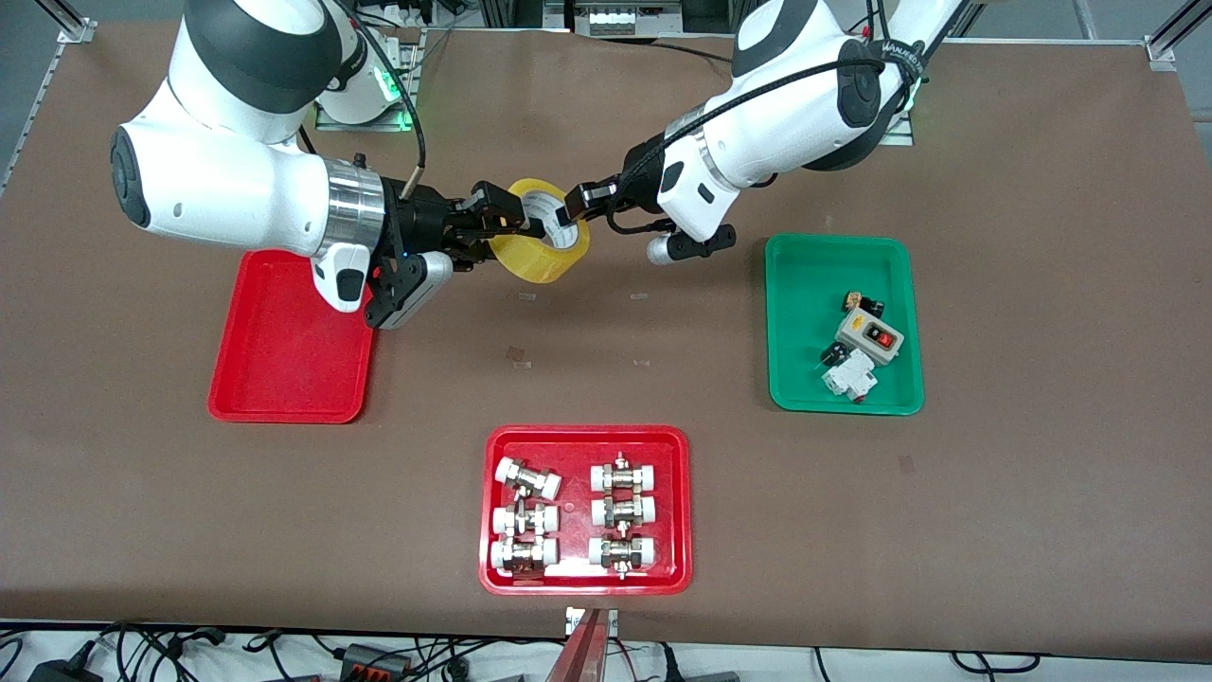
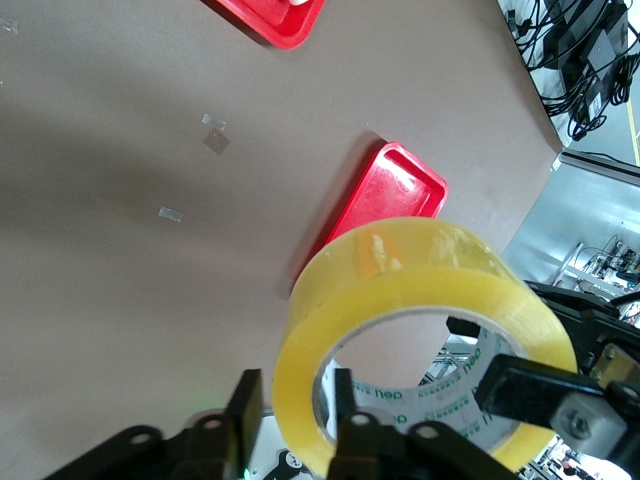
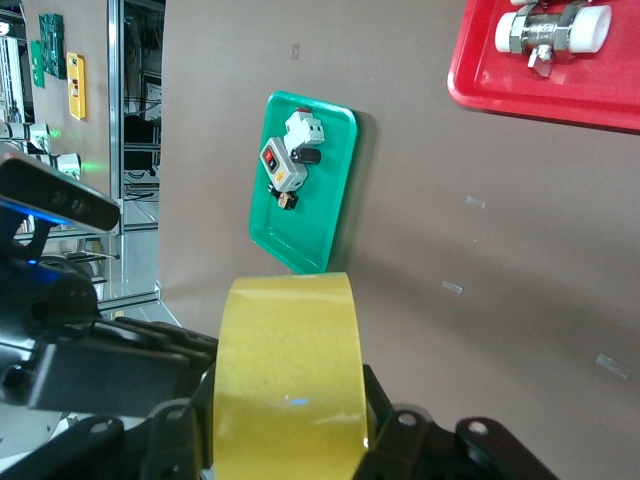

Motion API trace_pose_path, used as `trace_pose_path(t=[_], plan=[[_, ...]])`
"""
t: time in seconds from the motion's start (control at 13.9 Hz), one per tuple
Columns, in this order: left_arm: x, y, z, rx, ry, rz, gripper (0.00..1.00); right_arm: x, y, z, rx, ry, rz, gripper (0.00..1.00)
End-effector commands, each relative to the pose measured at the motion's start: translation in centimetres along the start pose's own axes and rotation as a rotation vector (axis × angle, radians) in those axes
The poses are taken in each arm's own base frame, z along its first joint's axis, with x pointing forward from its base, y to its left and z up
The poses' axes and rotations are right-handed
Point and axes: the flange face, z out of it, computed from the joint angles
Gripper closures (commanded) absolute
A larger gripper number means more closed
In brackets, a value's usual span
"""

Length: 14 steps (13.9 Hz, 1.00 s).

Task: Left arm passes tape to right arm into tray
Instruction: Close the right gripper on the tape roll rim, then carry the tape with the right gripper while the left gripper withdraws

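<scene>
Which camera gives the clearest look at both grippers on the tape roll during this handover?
The front view: the tape hangs in the air between the right gripper and left gripper, both fingering its wall. The left wrist view shows the core and both grippers' fingers; the right wrist view shows mainly the yellow outer face.

Glossy translucent tape (image 1: 540, 244); shiny plastic tray (image 1: 284, 379).

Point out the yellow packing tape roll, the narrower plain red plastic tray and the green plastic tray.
yellow packing tape roll (image 1: 542, 258), front view, on its outer yellow band.
narrower plain red plastic tray (image 1: 284, 360), front view, on its bare floor.
green plastic tray (image 1: 805, 313), front view, on its bare floor.
</scene>
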Motion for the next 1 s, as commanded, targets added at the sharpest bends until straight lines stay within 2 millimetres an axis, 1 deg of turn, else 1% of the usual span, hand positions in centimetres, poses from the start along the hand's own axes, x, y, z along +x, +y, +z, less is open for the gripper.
trace_pose_path(t=[0.0, 0.07, 0.22, 0.36, 0.43, 0.5, 0.57, 0.72, 0.86, 0.93], plan=[[-0.7, 0.1, -2.7, 0.023, -0.033, 0.005, 0.00, 0.2, -0.5, -0.5, 0.007, 0.010, -0.002, 0.59], [-0.3, -0.3, -4.9, 0.043, -0.034, 0.001, 0.00, 0.2, -0.4, -0.6, 0.006, 0.010, -0.012, 0.59], [0.2, -1.6, -8.0, 0.108, -0.004, 0.009, 0.00, 0.3, 0.3, -1.3, 0.003, 0.015, -0.007, 0.59], [0.4, -2.8, -10.1, 0.177, 0.051, 0.029, 0.00, 0.4, 0.6, -1.6, -0.005, 0.019, -0.005, 0.59], [0.8, -3.5, -11.0, 0.222, 0.065, 0.033, 0.00, 0.5, 1.0, -1.6, -0.009, 0.019, 0.001, 0.59], [0.9, -4.3, -12.0, 0.289, 0.086, 0.060, 0.00, 0.6, 1.7, -2.1, -0.010, 0.025, 0.011, 0.59], [0.9, -4.8, -12.9, 0.345, 0.118, 0.075, 0.00, 0.9, 2.8, -2.8, -0.012, 0.035, 0.028, 0.59], [0.9, -5.4, -13.8, 0.414, 0.163, 0.097, 0.00, 1.9, 6.3, -3.3, -0.017, 0.039, 0.077, 0.59], [1.4, -6.2, -14.3, 0.497, 0.200, 0.111, 0.00, 2.4, 10.3, -4.3, -0.030, 0.039, 0.115, 0.59], [1.8, -6.4, -14.9, 0.507, 0.217, 0.110, 0.00, 2.4, 12.5, -4.6, -0.049, 0.028, 0.139, 0.59]])
